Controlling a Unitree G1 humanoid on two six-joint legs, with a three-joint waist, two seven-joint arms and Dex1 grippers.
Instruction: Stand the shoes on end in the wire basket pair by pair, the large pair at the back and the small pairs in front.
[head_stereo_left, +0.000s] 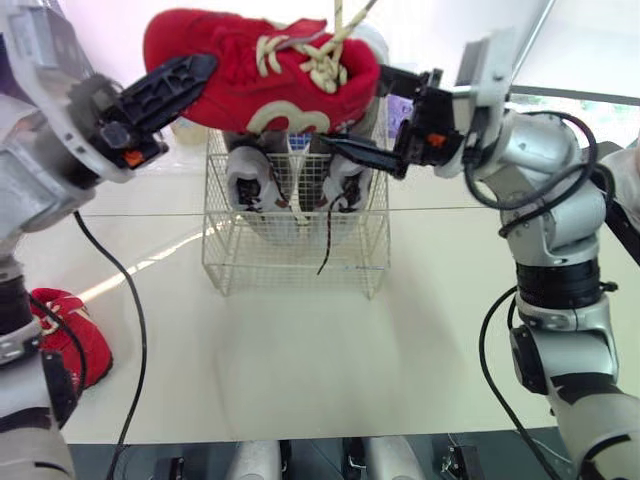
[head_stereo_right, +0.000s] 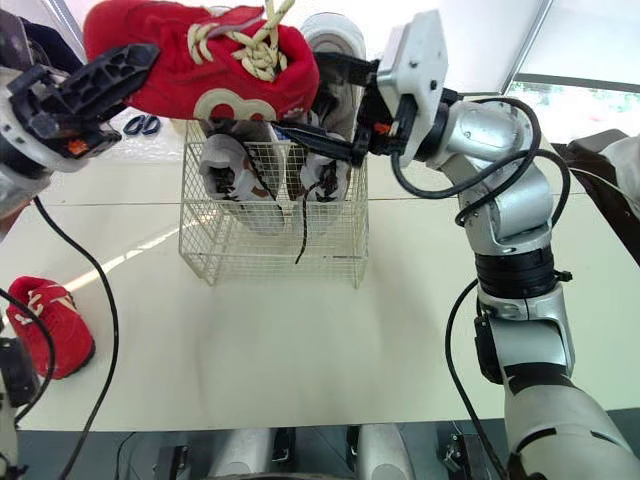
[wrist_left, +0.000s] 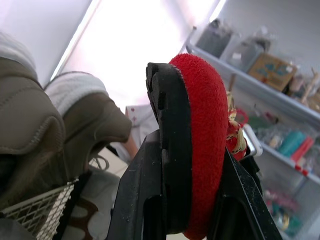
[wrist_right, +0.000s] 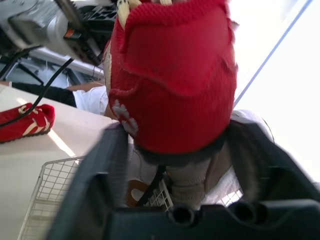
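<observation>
While the large pair (wrist_left: 85, 115) and a white pair (head_stereo_left: 245, 178) are standing in the wire basket (head_stereo_left: 300, 255), we are pinching one red shoe (head_stereo_left: 260, 70) above it between left gripper (head_stereo_left: 185, 80) and right gripper (head_stereo_left: 365, 110); its mate (head_stereo_left: 72, 335) is lying near left.

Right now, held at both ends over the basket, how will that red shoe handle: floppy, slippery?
Probably fairly stiff: the red shoe spans between left pincer and right pincer without sagging. Its fuzzy upper likely grips, not slips. The loose laces may snag the wire basket.
</observation>
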